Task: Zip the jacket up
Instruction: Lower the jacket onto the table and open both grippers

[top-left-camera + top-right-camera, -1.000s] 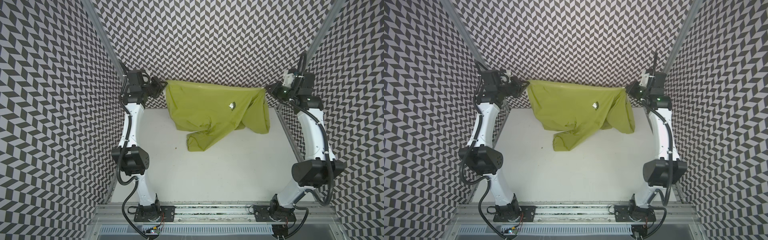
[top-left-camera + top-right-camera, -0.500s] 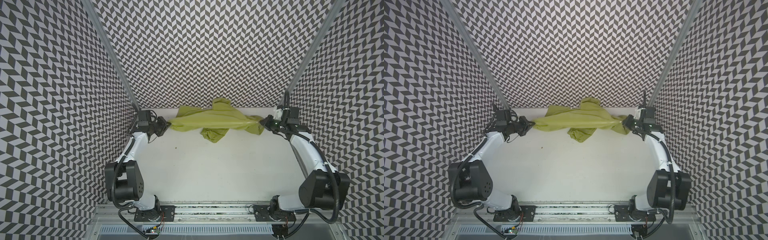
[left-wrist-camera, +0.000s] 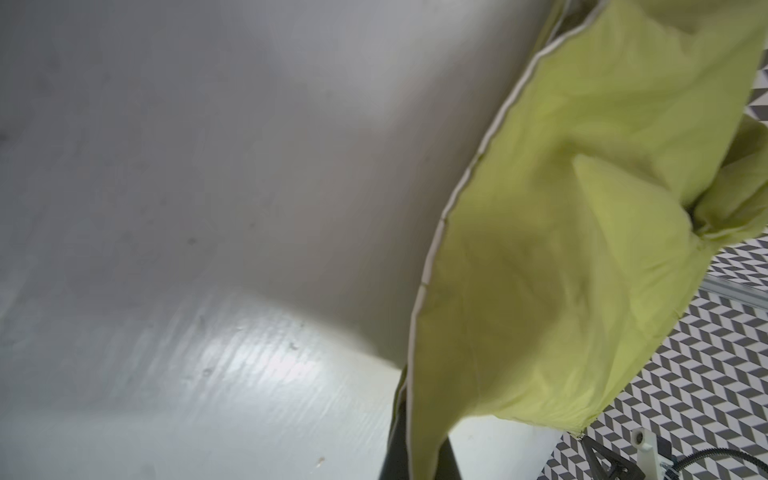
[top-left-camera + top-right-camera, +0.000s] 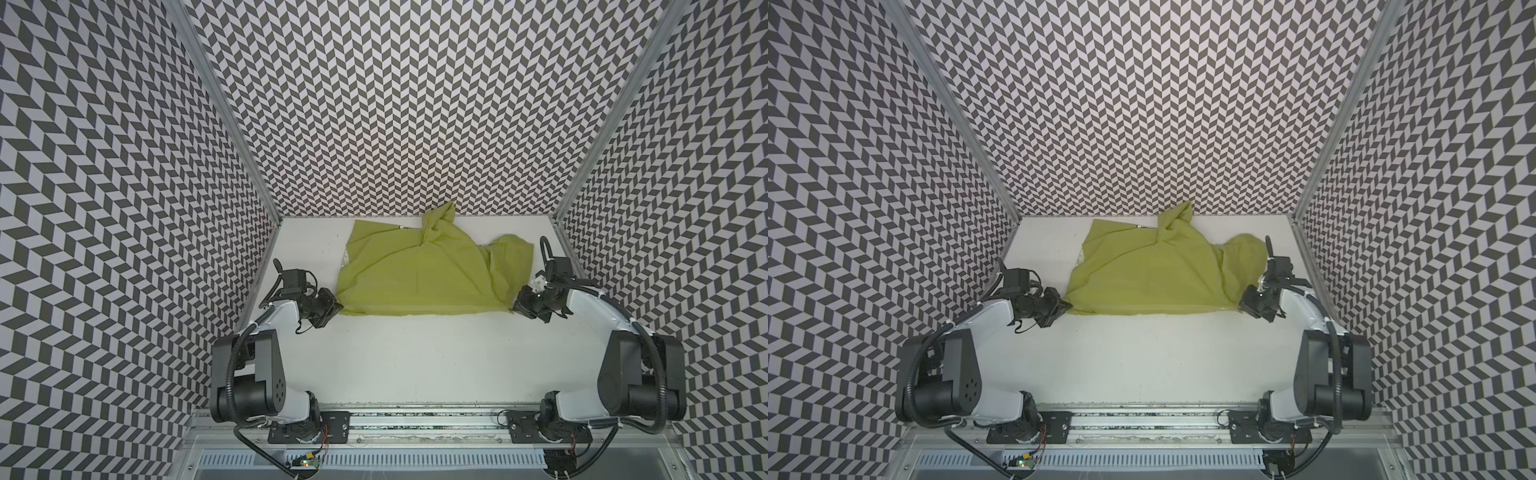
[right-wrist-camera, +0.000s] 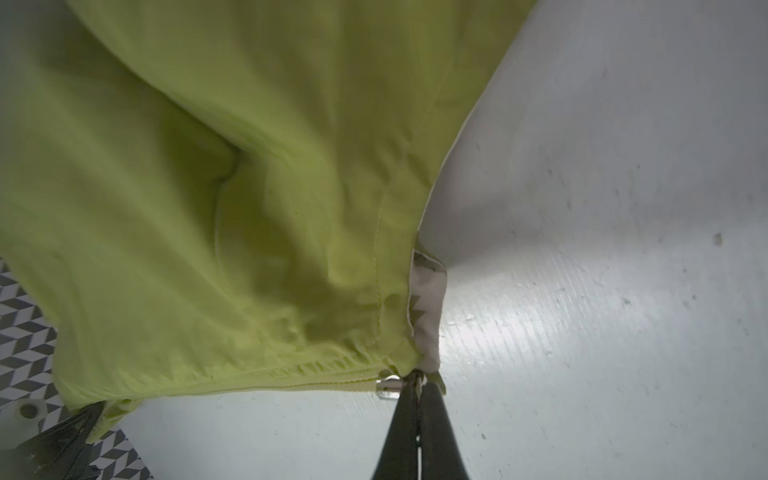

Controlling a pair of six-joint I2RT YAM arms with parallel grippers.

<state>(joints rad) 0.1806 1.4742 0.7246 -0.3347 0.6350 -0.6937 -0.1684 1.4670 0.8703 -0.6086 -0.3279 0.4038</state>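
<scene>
The lime-green jacket (image 4: 428,270) (image 4: 1150,274) lies spread on the white table, its near edge stretched straight between both grippers. One crumpled part rises against the back wall. My left gripper (image 4: 338,307) (image 4: 1068,306) is shut on the near left corner; in the left wrist view the fabric (image 3: 561,249) runs down between the dark fingers (image 3: 395,440). My right gripper (image 4: 514,308) (image 4: 1239,308) is shut on the near right corner. In the right wrist view its tips (image 5: 417,376) pinch the jacket (image 5: 249,208) beside a small metal zipper piece (image 5: 388,384) and a strip of white patterned lining (image 5: 428,316).
Chevron-patterned walls (image 4: 407,104) enclose the white table (image 4: 415,365) on three sides. Both arm bases sit on a metal rail (image 4: 415,434) along the front edge. Bare tabletop lies between the jacket's near edge and the rail.
Both arms came down from holding the jacket hanging high, then drew back toward the front. The jacket went from hanging, to bunched at the back wall, to spread on the table.
</scene>
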